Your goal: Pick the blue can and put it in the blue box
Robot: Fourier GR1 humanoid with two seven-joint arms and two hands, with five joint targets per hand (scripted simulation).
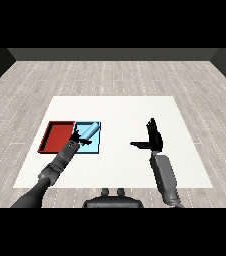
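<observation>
One blue can (88,132) over light blue tray (96,148)

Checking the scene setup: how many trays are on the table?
2. The red tray lies at the table's left; the light blue tray sits directly to its right, adjoining it. None seems hidden.

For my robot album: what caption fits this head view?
Left hand holds the blue can over the light blue tray.

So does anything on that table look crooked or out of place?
Only the can: it is tilted, not upright, over the blue tray, with the left hand at its lower end. The red tray lies neatly beside it, and the right hand is open, apart.
</observation>
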